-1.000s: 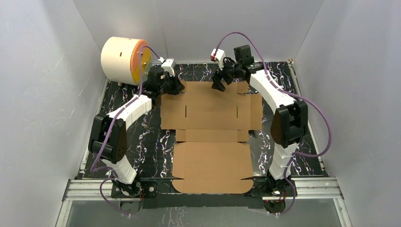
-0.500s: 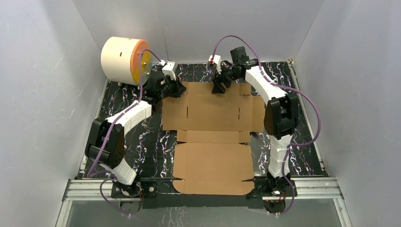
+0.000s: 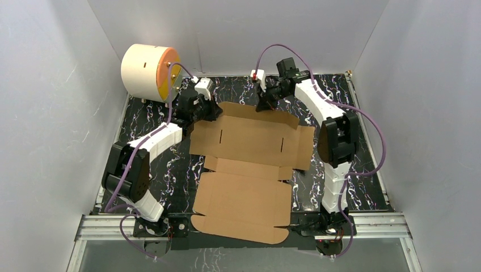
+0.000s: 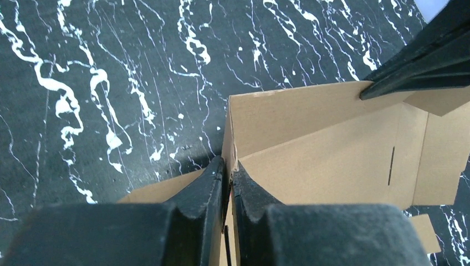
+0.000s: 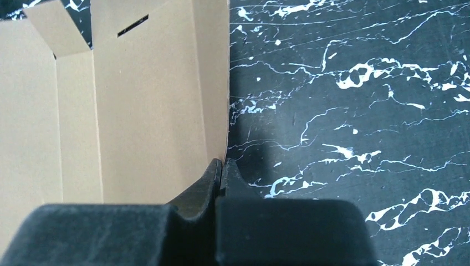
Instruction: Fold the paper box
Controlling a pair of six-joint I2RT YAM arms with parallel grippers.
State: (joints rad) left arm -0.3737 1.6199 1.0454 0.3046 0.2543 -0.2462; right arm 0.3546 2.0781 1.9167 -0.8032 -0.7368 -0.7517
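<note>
Top external: paper box (image 3: 249, 141) has skewed on worktop (image 3: 170, 164), far flap lifted. Flap edge pinched by left pincer (image 4: 228, 169) and right pincer (image 5: 221, 164); fold underway.

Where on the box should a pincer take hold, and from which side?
The thin edge of the far flap, near the left corner and near the middle, from the far side, jaws straddling the sheet. The box lies mostly flat, so only a free edge can be pinched; the left pincer and right pincer are shut there.

Left pincer (image 3: 212, 115) and right pincer (image 3: 264, 106) grip the far flap of the skewed paper box (image 3: 249, 139).
</note>
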